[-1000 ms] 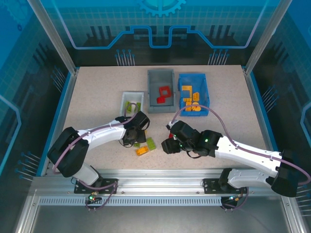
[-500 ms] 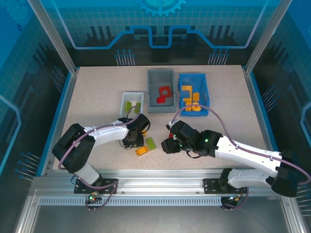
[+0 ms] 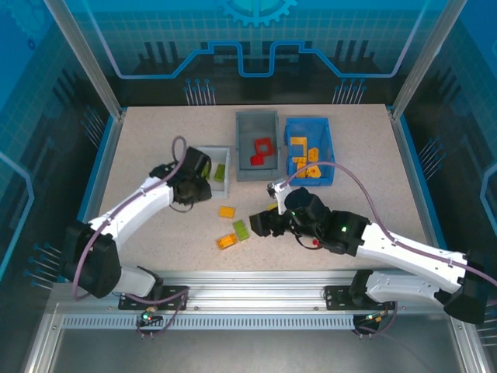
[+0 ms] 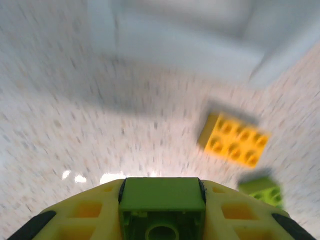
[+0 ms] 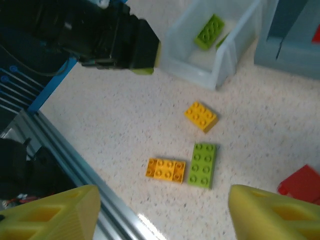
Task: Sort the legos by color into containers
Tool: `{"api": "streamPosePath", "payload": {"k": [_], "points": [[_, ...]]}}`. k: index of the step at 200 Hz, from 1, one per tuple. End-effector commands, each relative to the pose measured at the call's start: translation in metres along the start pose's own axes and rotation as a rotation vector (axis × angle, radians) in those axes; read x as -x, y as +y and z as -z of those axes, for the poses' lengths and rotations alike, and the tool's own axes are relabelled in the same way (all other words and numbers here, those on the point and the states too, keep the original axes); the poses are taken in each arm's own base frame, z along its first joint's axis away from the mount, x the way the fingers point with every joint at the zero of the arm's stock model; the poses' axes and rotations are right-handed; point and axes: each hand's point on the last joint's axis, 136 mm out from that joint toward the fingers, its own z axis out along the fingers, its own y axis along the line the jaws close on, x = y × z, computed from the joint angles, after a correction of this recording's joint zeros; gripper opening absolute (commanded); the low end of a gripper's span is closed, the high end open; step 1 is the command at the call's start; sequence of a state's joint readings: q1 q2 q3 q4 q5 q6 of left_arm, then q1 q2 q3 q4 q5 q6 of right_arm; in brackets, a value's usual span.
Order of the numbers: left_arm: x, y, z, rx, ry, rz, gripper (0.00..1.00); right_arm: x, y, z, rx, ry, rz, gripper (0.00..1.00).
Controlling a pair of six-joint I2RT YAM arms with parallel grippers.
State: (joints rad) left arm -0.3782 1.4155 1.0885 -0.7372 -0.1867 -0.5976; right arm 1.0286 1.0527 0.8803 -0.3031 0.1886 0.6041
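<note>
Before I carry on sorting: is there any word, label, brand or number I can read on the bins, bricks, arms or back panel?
No readable text in these views.
On the white bin, grey bin and blue bin: no labels visible.
On the yellow brick and the green brick in the left gripper: studs too blurred to read any mark.
On the back panel: a gear and circuit-line graphic, no letters.

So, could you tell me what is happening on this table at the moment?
Two robot arms are sorting lego bricks by colour. The left arm has its jaws shut on a green brick by the white bin, which holds green ones. The right arm holds its jaws open near three loose bricks, two orange-yellow and one green. The grey bin holds red pieces, the blue bin orange-yellow ones.
</note>
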Motion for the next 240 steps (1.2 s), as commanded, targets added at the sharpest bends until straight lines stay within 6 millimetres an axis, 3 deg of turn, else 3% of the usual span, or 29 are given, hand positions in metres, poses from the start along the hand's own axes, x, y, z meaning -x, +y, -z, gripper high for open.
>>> {"api": "streamPosePath", "payload": {"k": [1,33,61,93,121,153,187,219,240], "points": [[0.036,-0.01,0.001,-0.018,-0.027,-0.068,0.28,0.052,0.018,-0.001,-0.004,-0.155,0.036,0.73],[0.085,-0.031,-0.025,-0.025,-0.055,-0.074,0.29,0.068,0.028,-0.019,-0.017,-0.142,0.046,0.73],[0.112,-0.047,-0.058,-0.016,-0.045,-0.083,0.3,0.064,0.026,-0.028,-0.017,-0.118,0.024,0.73],[0.122,-0.045,-0.095,0.037,-0.005,-0.084,0.35,0.052,0.018,-0.031,-0.025,-0.088,-0.004,0.73],[0.122,-0.039,-0.103,0.051,0.012,-0.074,0.46,0.044,0.01,-0.03,-0.04,-0.076,-0.023,0.73],[0.123,-0.044,-0.078,0.014,-0.009,-0.071,0.59,0.029,-0.002,-0.03,-0.081,-0.04,-0.027,0.74],[0.121,-0.051,-0.027,-0.079,-0.056,-0.043,0.58,0.001,-0.014,-0.035,-0.148,0.058,0.019,0.72],[0.091,-0.041,0.031,-0.152,-0.099,0.002,0.58,-0.041,-0.002,-0.055,-0.187,0.191,0.198,0.71],[0.054,-0.015,0.062,-0.172,-0.126,0.054,0.58,-0.06,0.003,-0.08,-0.212,0.305,0.316,0.73]]}}
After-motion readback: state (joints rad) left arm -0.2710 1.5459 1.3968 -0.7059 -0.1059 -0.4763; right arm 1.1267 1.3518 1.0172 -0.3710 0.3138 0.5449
